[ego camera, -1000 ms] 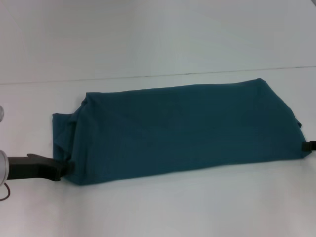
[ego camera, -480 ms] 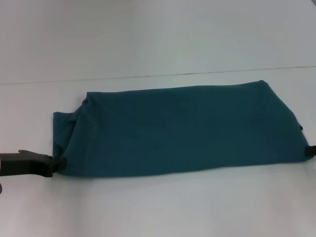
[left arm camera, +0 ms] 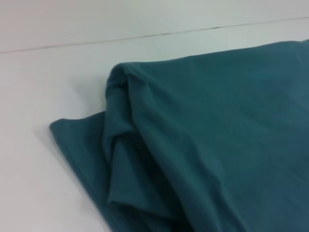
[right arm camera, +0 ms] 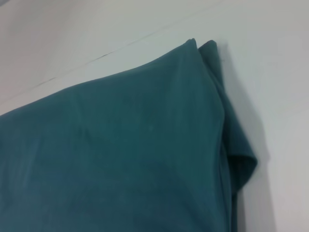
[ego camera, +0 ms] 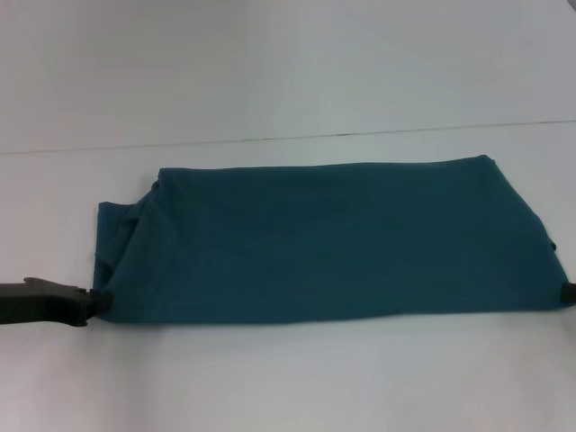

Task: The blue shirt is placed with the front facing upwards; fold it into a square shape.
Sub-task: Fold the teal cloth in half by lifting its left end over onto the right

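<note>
**Both near corners held: finishing the long fold**

The blue shirt (ego camera: pixel 333 238) lies across the middle of the white tabletop (ego camera: pixel 288 378) as a wide band, plain side up, with no print in view. Its far edge runs almost straight, just short of the seam line on the tabletop. At the robot's left end a sleeve layer sticks out past the folded body; the left wrist view shows it bunched in soft creases there.

The left gripper (ego camera: pixel 97 301) sits low at the near left corner, its dark fingers touching the cloth edge. The right gripper (ego camera: pixel 567 293) barely shows at the frame's edge, at the near right corner. Both pairs of fingers are pinching the fabric.

Judging from the layout, the lengthwise fold is being settled. To do it well, both corners should stay level and be drawn with equal tension so the near hem lies straight. The protruding sleeve on the left likely needs tucking before the band is folded across into a square.
</note>
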Robot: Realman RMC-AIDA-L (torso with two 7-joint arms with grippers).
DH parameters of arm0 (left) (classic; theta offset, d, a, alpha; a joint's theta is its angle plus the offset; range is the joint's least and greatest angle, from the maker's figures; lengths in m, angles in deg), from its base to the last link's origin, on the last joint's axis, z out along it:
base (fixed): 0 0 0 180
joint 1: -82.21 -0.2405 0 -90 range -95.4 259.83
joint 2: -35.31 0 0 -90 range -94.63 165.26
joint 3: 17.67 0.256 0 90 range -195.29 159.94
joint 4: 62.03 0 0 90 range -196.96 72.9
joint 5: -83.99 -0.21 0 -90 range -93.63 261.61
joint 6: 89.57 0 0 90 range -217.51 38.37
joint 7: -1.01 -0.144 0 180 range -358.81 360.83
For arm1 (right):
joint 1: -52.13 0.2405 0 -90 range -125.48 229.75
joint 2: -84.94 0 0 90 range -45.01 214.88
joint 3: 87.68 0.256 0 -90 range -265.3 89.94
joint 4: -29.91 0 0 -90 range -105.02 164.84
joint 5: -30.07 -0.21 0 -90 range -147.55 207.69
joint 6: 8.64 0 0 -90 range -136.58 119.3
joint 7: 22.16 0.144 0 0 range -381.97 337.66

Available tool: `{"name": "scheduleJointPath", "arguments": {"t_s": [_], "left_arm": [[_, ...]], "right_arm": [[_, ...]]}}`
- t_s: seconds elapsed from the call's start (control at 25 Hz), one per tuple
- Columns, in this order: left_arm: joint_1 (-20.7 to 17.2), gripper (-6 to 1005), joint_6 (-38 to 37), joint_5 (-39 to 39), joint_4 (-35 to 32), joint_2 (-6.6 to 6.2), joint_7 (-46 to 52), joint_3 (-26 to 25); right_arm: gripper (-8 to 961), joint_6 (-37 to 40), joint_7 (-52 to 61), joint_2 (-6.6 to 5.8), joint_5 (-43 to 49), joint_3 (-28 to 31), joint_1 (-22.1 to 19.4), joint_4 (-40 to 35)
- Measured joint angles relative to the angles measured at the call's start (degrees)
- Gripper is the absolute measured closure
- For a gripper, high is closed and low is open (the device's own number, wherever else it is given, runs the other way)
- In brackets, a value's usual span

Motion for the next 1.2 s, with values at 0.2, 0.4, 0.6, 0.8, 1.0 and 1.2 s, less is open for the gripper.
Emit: {"name": "scheduleJointPath", "arguments": {"t_s": [0.2, 0.4, 0.6, 0.8, 1.0, 1.2], "left_arm": [[-0.3, 979, -0.1, 0.0, -0.2, -0.01, 0.0, -0.8], [-0.5, 969, -0.1, -0.1, -0.4, -0.01, 0.0, -0.8], [-0.6, 960, -0.1, -0.1, -0.4, -0.01, 0.0, -0.9], [-0.5, 951, -0.7, 0.3, -0.4, -0.01, 0.0, -0.9], [-0.2, 941, -2.3, 0.6, -0.5, -0.02, 0.9, -0.8], [0.0, 932, -2.8, 0.5, -1.1, -0.08, 3.3, -0.9]], "right_arm": [[912, 0.1, -0.1, -0.05, -0.1, 0.6, -0.4, 0.0], [909, 0.1, -0.1, -0.16, -0.2, 0.7, -0.5, 0.0], [906, 0.1, -0.1, -0.21, -0.2, 0.7, -0.5, 0.0], [903, 0.1, -0.2, -0.24, -0.9, 0.7, -0.3, 0.0], [900, 2.2, -1.4, -0.43, -3.3, 0.7, 0.1, 0.0], [897, 3.8, -1.5, -0.93, -4.3, 0.7, 0.6, -1.4]]}}
